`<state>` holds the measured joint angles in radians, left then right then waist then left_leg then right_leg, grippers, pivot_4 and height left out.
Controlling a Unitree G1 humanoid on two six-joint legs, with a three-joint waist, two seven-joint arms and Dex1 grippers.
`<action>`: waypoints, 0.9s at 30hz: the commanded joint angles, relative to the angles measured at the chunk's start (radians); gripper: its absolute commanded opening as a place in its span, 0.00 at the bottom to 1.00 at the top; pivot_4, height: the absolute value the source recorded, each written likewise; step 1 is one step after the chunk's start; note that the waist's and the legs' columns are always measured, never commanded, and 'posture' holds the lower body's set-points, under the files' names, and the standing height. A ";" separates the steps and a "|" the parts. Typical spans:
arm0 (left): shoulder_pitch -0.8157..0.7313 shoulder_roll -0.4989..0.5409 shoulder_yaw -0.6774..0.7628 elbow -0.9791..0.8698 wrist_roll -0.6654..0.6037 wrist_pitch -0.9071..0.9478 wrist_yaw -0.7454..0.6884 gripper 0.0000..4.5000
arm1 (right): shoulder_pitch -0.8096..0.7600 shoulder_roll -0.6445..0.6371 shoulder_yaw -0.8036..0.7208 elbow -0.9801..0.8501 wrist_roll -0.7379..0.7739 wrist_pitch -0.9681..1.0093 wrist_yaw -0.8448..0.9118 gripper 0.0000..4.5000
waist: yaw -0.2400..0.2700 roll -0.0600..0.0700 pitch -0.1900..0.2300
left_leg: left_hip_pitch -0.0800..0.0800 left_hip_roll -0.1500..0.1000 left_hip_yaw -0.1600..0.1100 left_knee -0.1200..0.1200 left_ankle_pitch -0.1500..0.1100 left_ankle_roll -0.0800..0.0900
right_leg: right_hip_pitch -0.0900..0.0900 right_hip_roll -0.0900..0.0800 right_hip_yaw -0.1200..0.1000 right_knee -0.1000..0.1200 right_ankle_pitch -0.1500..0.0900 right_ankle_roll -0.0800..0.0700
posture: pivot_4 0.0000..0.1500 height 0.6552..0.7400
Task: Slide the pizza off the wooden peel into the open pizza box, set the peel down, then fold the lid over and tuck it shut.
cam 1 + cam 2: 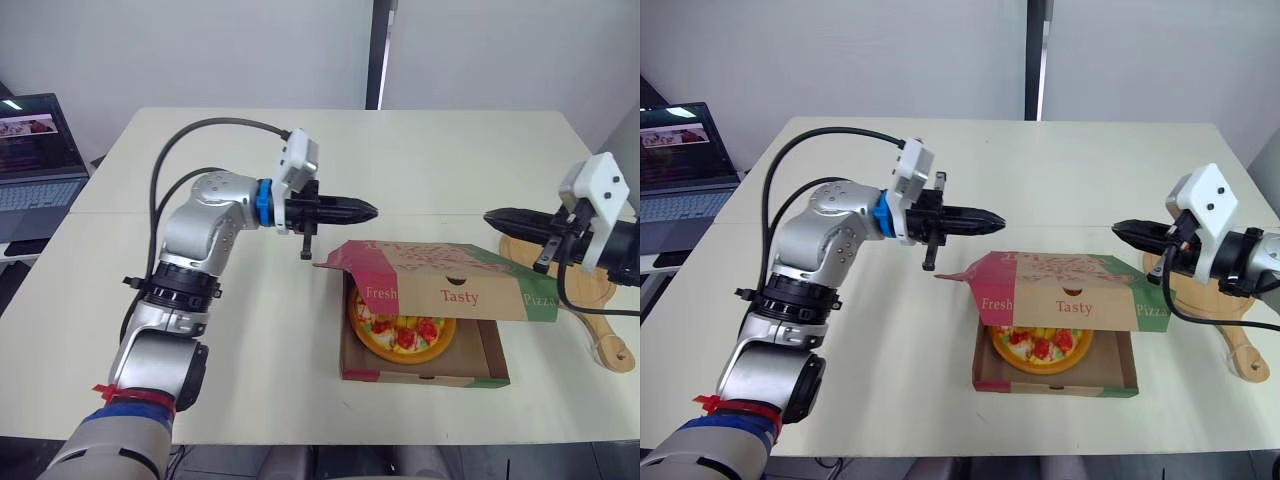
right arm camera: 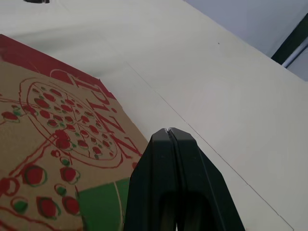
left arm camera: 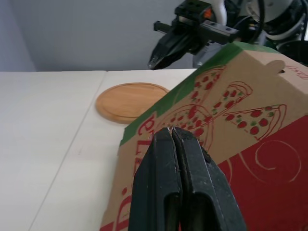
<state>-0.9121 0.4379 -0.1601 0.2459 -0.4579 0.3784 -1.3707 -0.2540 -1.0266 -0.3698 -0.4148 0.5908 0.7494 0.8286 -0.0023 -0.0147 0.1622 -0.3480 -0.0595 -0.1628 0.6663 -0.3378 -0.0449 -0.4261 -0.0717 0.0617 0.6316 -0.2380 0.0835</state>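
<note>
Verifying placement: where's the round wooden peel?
Head views: the peel lies on the white table, robot's right side, under the right gripper, beside the cardboard pizza box.

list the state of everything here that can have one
pizza box lid: half folded over, not tucked
pizza: inside the pizza box
wooden peel: empty, flat on the table
left gripper: shut, holding nothing
right gripper: shut, holding nothing
laptop: open, screen lit

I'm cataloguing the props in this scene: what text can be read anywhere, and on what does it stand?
"Fresh": front flap of the pizza box lid, left end.
"Tasty": same flap, middle.
"Pizza": same flap, right end.
Red lettering on the lid's top: unreadable.
Laptop screen: too small to read.
</note>
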 commanded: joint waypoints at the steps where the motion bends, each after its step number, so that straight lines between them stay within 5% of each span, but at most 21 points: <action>1: -0.012 -0.005 0.003 -0.020 0.001 -0.014 -0.020 0.01 | 0.059 -0.033 -0.129 0.016 -0.040 -0.023 0.005 0.00 | 0.000 0.000 0.000 | 0.000 0.000 0.000 0.000 0.000 0.000 | 0.000 0.000 0.000 0.000 0.000 0.000 | 1.00 0.93; 10: -0.015 -0.017 -0.013 -0.010 0.021 -0.032 -0.057 0.01 | 0.293 0.007 -0.204 -0.029 -0.098 -0.076 0.036 0.00 | -0.004 0.000 0.000 | 0.001 0.000 0.001 0.003 0.000 0.000 | 0.001 0.000 0.001 0.004 0.000 0.000 | 1.00 0.93; 19: 0.012 -0.008 0.027 -0.019 0.028 -0.026 -0.013 0.01 | 0.185 -0.015 -0.210 -0.067 -0.053 -0.040 0.008 0.00 | -0.001 0.000 0.000 | 0.001 -0.001 0.000 0.011 0.000 0.000 | 0.001 0.000 0.001 0.011 0.000 0.000 | 1.00 0.93; 27: 0.119 0.134 0.136 -0.011 0.077 -0.098 0.099 0.01 | 0.055 -0.024 -0.110 -0.206 0.074 0.054 -0.017 0.00 | -0.007 0.000 0.000 | 0.001 0.001 -0.001 0.010 0.000 0.000 | 0.000 0.001 0.001 0.011 0.000 0.000 | 1.00 0.93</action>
<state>-0.8080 0.5537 -0.0646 0.2650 -0.3886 0.3045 -1.2955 -0.1759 -1.0492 -0.4741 -0.5944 0.6459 0.7974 0.8277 -0.0094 -0.0147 0.1622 -0.3469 -0.0594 -0.1635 0.6761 -0.3380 -0.0447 -0.4258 -0.0711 0.0625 0.6430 -0.2384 0.0836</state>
